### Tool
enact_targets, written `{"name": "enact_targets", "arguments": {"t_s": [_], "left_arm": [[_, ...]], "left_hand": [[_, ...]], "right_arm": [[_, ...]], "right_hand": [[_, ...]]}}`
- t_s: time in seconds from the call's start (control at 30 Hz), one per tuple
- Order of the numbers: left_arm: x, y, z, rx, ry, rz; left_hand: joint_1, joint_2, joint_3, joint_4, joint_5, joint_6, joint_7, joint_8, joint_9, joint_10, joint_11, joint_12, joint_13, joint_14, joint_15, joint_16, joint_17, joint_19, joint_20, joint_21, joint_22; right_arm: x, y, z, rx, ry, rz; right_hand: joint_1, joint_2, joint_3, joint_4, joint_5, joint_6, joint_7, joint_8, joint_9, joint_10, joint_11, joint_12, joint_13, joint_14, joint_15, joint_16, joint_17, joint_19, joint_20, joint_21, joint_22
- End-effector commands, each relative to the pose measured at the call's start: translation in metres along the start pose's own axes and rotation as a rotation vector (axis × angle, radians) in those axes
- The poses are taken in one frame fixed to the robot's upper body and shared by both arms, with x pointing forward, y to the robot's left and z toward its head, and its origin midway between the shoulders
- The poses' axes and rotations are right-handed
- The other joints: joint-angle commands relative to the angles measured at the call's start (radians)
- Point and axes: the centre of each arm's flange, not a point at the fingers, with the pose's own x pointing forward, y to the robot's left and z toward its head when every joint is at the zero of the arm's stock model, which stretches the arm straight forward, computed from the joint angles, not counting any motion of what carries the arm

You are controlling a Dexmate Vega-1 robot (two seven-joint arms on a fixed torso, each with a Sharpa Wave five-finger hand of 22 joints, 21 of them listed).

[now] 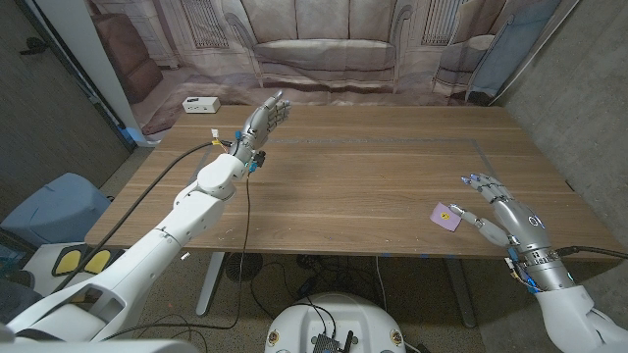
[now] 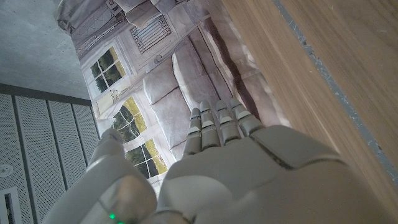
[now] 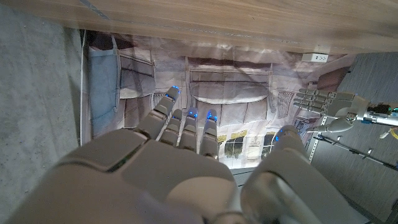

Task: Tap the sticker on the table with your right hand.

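The sticker point(image 1: 448, 217) is a small lilac square with a yellow dot, lying on the wooden table point(image 1: 373, 167) near its front right edge. My right hand point(image 1: 498, 209) is just to the right of it, fingers spread and holding nothing; its thumb points toward the sticker with its tip overlapping the sticker's edge in the head view. My left hand point(image 1: 265, 118) is raised above the table's far left part, fingers straight and together, empty. In the right wrist view my right hand point(image 3: 186, 162) is seen from behind with fingers extended, and in the left wrist view so is my left hand point(image 2: 230, 162).
A white power strip point(image 1: 200, 104) lies at the table's far left corner. A printed backdrop with a sofa point(image 1: 324, 49) hangs behind the table. A blue chair point(image 1: 49, 206) stands off the table's left side. A black cable point(image 1: 186, 157) runs along my left arm.
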Motion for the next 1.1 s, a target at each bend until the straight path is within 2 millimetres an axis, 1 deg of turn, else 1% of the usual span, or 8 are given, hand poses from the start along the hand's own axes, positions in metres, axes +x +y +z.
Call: {"name": "enact_targets", "arguments": {"t_s": [0.03,0.3,0.33,0.43,0.73,0.8,0.9,1.1], "left_arm": [[-0.004,0.001,0.001,0.004,0.001,-0.001],[-0.005,0.002,-0.001,0.000,0.004,0.003],[-0.006,0.003,-0.001,-0.002,0.004,0.004],[-0.006,0.003,-0.002,-0.005,0.005,0.004],[-0.004,0.005,-0.003,-0.004,0.003,0.002],[-0.004,0.005,-0.004,-0.005,0.004,0.003],[-0.004,0.005,-0.004,-0.003,0.004,0.003],[-0.003,0.006,-0.003,-0.002,0.000,0.004]], "left_hand": [[0.013,0.003,0.001,-0.005,0.002,0.008,0.000,0.000,0.006,0.010,-0.004,-0.004,-0.001,0.011,-0.003,0.000,0.002,0.012,-0.001,0.002,0.002],[0.015,0.005,0.003,-0.006,0.002,0.009,-0.001,-0.001,0.006,0.011,-0.004,-0.004,-0.001,0.013,-0.004,0.000,0.002,0.012,0.000,0.001,0.002],[0.015,0.005,0.003,-0.006,0.002,0.009,-0.002,-0.001,0.006,0.011,-0.004,-0.004,-0.001,0.013,-0.005,0.000,0.002,0.011,0.000,0.001,0.002],[0.015,0.006,0.003,-0.006,0.002,0.010,-0.002,-0.001,0.006,0.012,-0.004,-0.005,-0.001,0.014,-0.005,0.000,0.002,0.012,0.000,0.001,0.002],[0.018,0.009,0.005,-0.006,0.001,0.010,-0.004,-0.002,0.006,0.012,-0.003,-0.005,-0.001,0.014,-0.004,-0.001,0.002,0.012,0.001,0.001,0.002],[0.018,0.009,0.005,-0.006,0.001,0.011,-0.003,-0.002,0.006,0.013,-0.005,-0.006,-0.001,0.014,-0.004,-0.001,0.002,0.012,0.001,0.001,0.002],[0.019,0.010,0.006,-0.007,0.001,0.011,-0.003,-0.001,0.006,0.013,-0.004,-0.006,-0.001,0.014,-0.004,-0.001,0.002,0.012,0.002,0.000,0.002],[0.020,0.011,0.007,-0.007,0.001,0.011,-0.003,-0.002,0.006,0.013,-0.008,-0.007,-0.001,0.014,-0.004,-0.002,0.002,0.011,0.001,0.000,0.002]], "right_arm": [[0.002,0.003,0.008,-0.157,-0.057,0.023],[0.004,0.004,0.012,-0.192,-0.052,0.072],[0.005,0.005,0.012,-0.194,-0.050,0.081],[0.006,0.006,0.012,-0.204,-0.043,0.102],[0.012,0.010,0.013,-0.222,-0.023,0.158],[0.012,0.011,0.013,-0.221,-0.020,0.162],[0.014,0.012,0.012,-0.219,-0.015,0.176],[0.017,0.013,0.010,-0.207,0.008,0.234]], "right_hand": [[-0.003,-0.002,-0.004,0.006,0.008,0.001,-0.008,-0.003,0.003,0.008,-0.003,0.004,0.001,0.008,-0.005,0.003,0.005,0.007,-0.005,-0.003,0.003],[-0.013,-0.001,-0.007,0.011,0.010,-0.013,-0.010,-0.006,0.003,-0.001,-0.001,-0.003,0.002,-0.003,0.004,-0.002,0.007,-0.005,-0.001,-0.008,0.003],[-0.017,-0.001,-0.008,0.013,0.011,-0.014,-0.010,-0.006,0.003,-0.006,0.006,-0.006,0.002,-0.009,0.006,-0.004,0.008,-0.013,0.000,-0.011,0.003],[-0.024,0.000,-0.010,0.017,0.012,-0.018,-0.011,-0.006,0.003,-0.021,0.003,-0.015,0.002,-0.026,0.010,-0.011,0.011,-0.040,0.009,-0.018,0.004],[-0.034,0.000,-0.014,0.021,0.013,-0.015,-0.016,-0.001,0.002,-0.068,0.018,-0.033,0.004,-0.082,0.021,-0.029,0.015,-0.116,0.031,-0.027,0.005],[-0.036,0.000,-0.014,0.021,0.012,-0.006,-0.018,0.002,0.002,-0.086,0.023,-0.038,0.004,-0.102,0.027,-0.034,0.016,-0.145,0.032,-0.029,0.005],[-0.039,0.000,-0.016,0.022,0.011,0.002,-0.020,0.005,0.002,-0.105,0.024,-0.042,0.004,-0.117,0.030,-0.037,0.017,-0.166,0.035,-0.029,0.006],[-0.041,0.002,-0.017,0.021,0.009,0.010,-0.026,0.005,0.001,-0.162,0.029,-0.051,0.005,-0.170,0.037,-0.045,0.017,-0.228,0.027,-0.029,0.006]]}}
